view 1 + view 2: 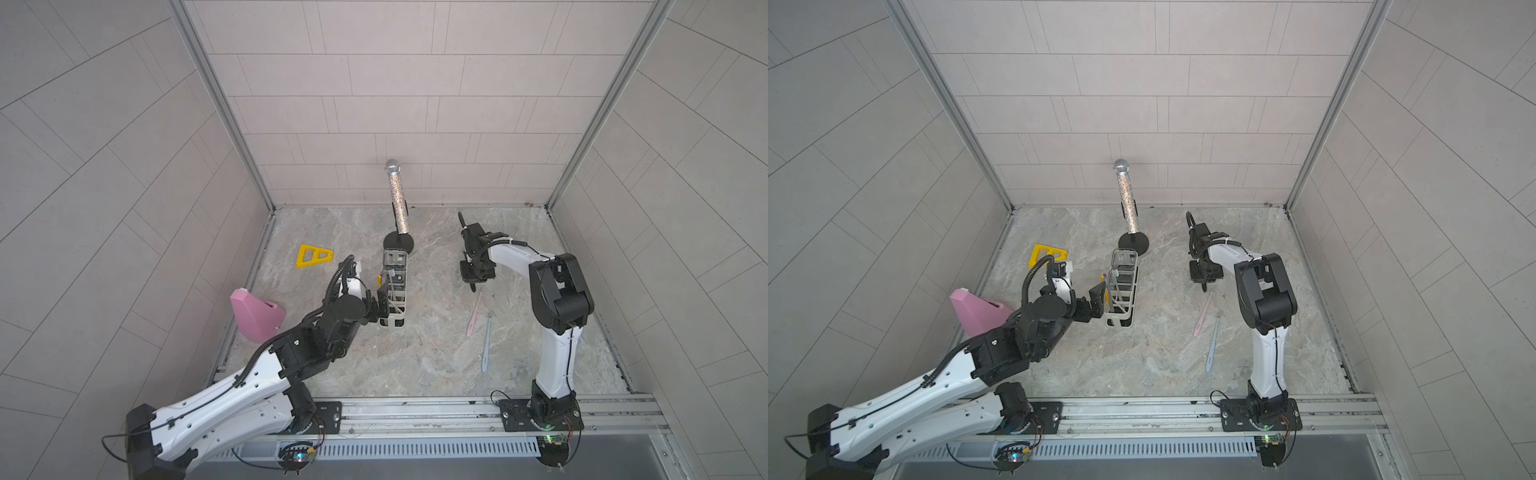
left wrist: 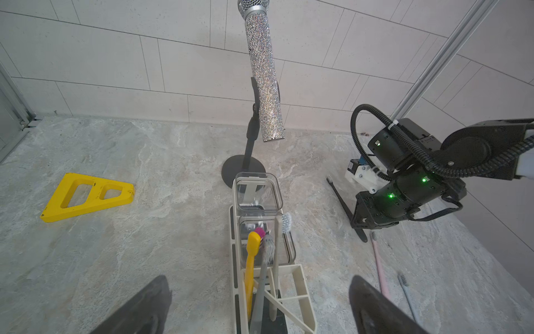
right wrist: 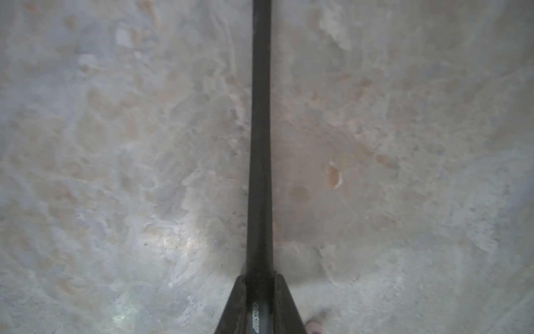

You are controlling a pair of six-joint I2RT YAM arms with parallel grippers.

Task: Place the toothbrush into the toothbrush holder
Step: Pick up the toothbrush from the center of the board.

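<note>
The right hand point(image 3: 261, 292) is clamped on the handle of a black toothbrush point(image 3: 260, 130). In the right wrist view we see its two dark fingers point(image 3: 234, 312) pressing on either side of the slim matte handle, which bears small pale lettering. The hand is low over the desk point(image 1: 415, 361). The black toothbrush lies on the surface or just above it; we cannot tell which. It is well apart from the holder point(image 1: 390, 323), to the holder's right.

The left hand point(image 2: 258, 289) is spread wide and holds nothing. Its dark, wedge-shaped fingers point(image 2: 138, 306) stand on either side of the holder's near end, and we cannot tell whether they touch it.

The holder is a long, narrow cream frame with three square sections in a row. The far two carry clear cups point(image 2: 257, 188) with rounded corners. The near section is open and crossed by slanting bars. In it stand a yellow toothbrush point(image 2: 250, 254) with magenta bristles, a grey toothbrush point(image 2: 268, 251), and a beige toothbrush point(image 2: 285, 223) with white bristles.

A pink toothbrush point(image 1: 473, 313) and a pale blue toothbrush point(image 1: 486, 345) lie flat on the desk near the right arm. The desk has a mottled grey-and-tan stone look. Behind the holder, a glittery microphone point(image 1: 398, 199) leans on a round black stand. A flat yellow triangular frame point(image 1: 313, 255) and a pink wedge-shaped block point(image 1: 255, 316) lie to the left.
</note>
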